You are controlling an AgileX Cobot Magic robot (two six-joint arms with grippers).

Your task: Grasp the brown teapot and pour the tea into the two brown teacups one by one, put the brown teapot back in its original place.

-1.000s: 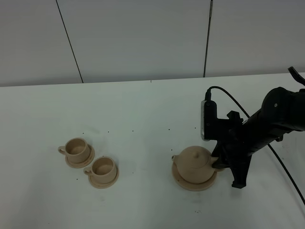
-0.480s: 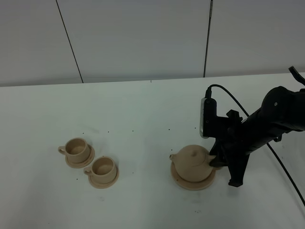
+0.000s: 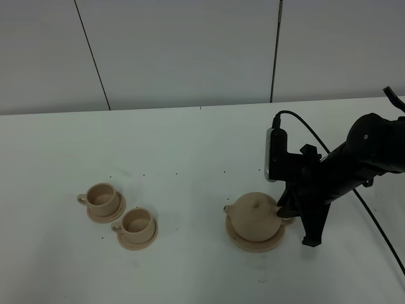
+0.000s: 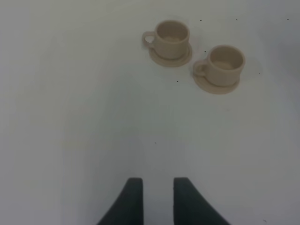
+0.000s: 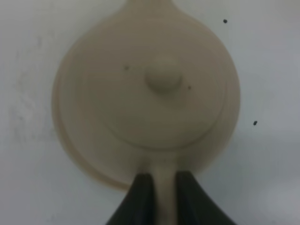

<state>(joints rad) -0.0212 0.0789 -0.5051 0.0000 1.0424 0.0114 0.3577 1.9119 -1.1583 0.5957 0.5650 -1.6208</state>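
Observation:
The brown teapot (image 3: 253,214) stands over its wide saucer, the original place (image 3: 256,241), right of centre on the white table. My right gripper (image 3: 288,214) is shut on the teapot's loop handle (image 5: 164,180), with a dark finger pressed on either side of it. From above, the right wrist view shows the teapot (image 5: 150,89), its knobbed lid and the saucer rim (image 5: 70,154). The two brown teacups (image 3: 103,197) (image 3: 137,222) sit on their small saucers at the left. My left gripper (image 4: 157,197) hovers over bare table short of the teacups (image 4: 171,35) (image 4: 226,62), its fingers slightly apart with nothing between them.
A black cable (image 3: 380,221) trails from the right arm (image 3: 354,164) across the table's right side. A grey panelled wall (image 3: 190,50) runs behind the table's far edge. Small dark specks dot the white table (image 3: 190,145).
My right gripper has closed on the teapot's handle. The teapot has shifted slightly left and up over its saucer. The cups have not moved.

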